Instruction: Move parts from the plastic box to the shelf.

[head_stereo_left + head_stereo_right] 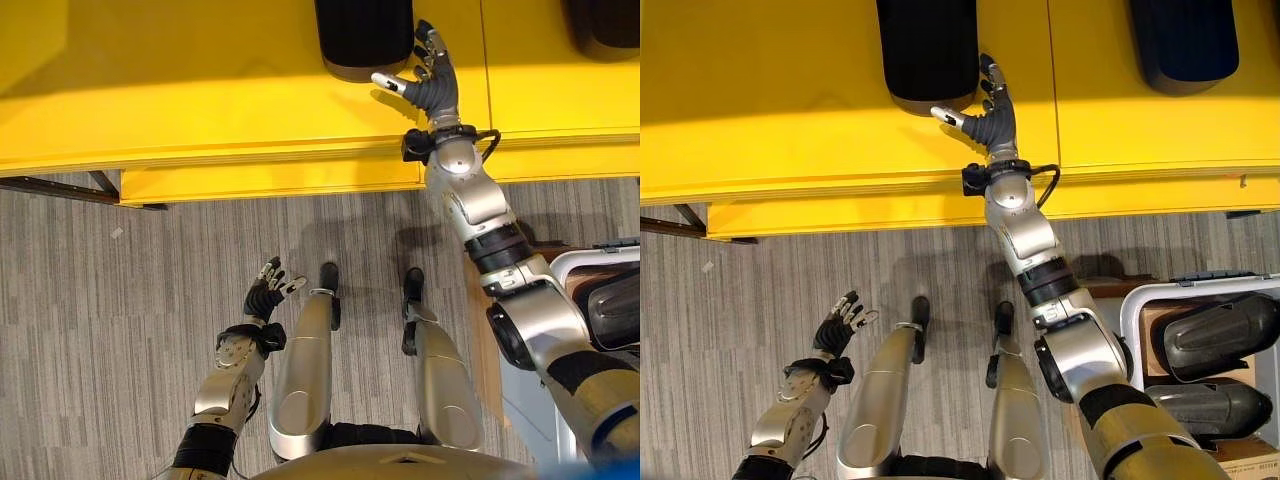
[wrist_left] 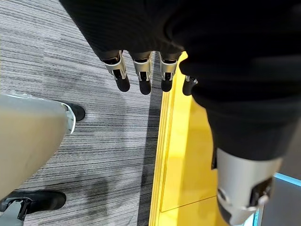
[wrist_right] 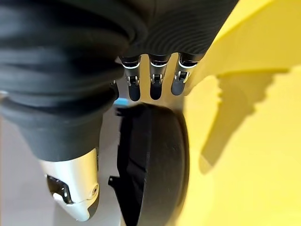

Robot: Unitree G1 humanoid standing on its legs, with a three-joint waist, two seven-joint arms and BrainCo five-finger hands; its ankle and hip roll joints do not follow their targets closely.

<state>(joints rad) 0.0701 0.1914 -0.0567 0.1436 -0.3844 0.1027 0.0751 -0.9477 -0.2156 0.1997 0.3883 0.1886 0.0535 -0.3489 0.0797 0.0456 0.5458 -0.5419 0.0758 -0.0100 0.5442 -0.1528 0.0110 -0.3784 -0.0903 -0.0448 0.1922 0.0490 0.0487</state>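
Note:
A black ribbed part (image 1: 930,50) lies on the yellow shelf (image 1: 760,110); it also shows as the black part (image 3: 150,165) in the right wrist view. My right hand (image 1: 990,110) is stretched over the shelf just beside the part's near right corner, fingers straight and open, holding nothing. A second dark part (image 1: 1185,40) rests further right on the shelf. The white plastic box (image 1: 1140,305) stands at the lower right with two dark parts (image 1: 1215,335) inside. My left hand (image 1: 835,330) hangs low over the floor, open and idle.
Grey striped carpet (image 1: 150,300) lies in front of the shelf. The shelf's front edge (image 1: 260,175) runs across the view, with a dark frame leg (image 1: 60,188) at the left. Cardboard (image 1: 1245,455) shows by the box.

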